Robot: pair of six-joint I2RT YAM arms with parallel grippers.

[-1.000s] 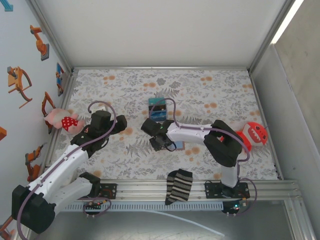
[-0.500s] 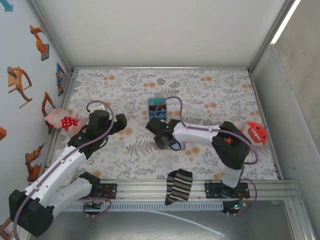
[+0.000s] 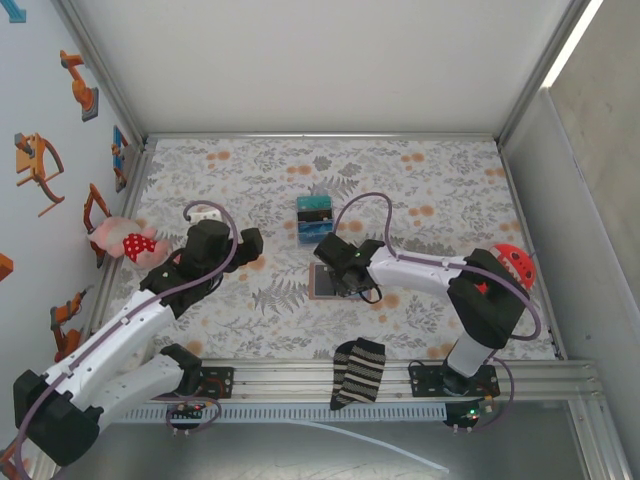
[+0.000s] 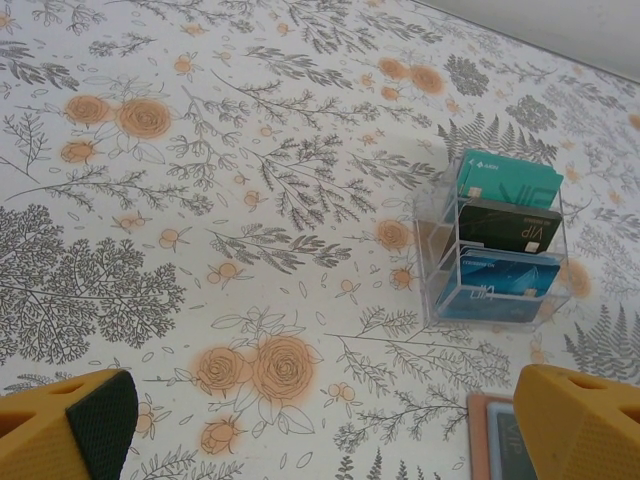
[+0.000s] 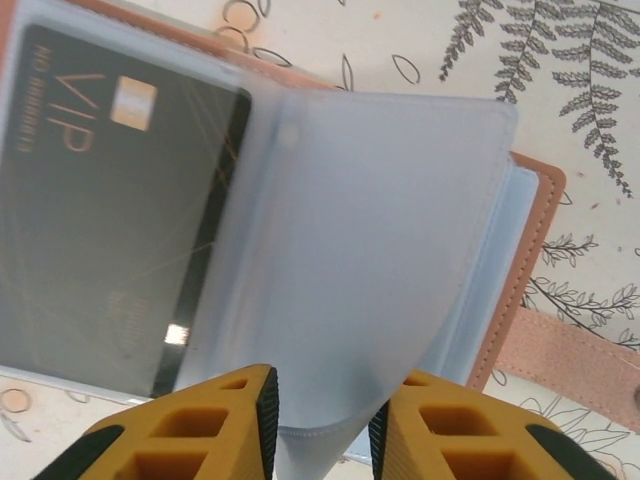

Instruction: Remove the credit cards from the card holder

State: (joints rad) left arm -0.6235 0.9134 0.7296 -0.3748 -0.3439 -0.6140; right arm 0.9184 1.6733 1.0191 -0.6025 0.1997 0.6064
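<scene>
Card holder [image 5: 535, 195]: tan-brown leather-like folding wallet; lies open and flat near the middle of the floral-print table cover [image 4: 150, 200], under the right gripper; its closing tab [image 5: 570, 360] sticks out at one side
Credit card [image 5: 100, 230]: black rectangular card with gold "VIP" lettering; lies flat inside a clear pocket of the card holder, beside the raised page
Right gripper [image 5: 322, 425]: lowered over the open card holder; jaws narrowed around a raised translucent sleeve page [image 5: 370, 250]; whether the pads truly clamp it I cannot tell
Left gripper [image 4: 320, 425]: released, yellow fingers spread wide, grasping nothing; hovers above the table cover, well left of the card holder
Card rack [image 4: 500, 250]: clear tiered acrylic stand with teal, black and blue cards upright in it; beyond the card holder, apart from it
Striped sock [image 3: 358, 372]: black-and-white, at the near edge
Red plush toy [image 3: 515, 262]: at the right edge
</scene>
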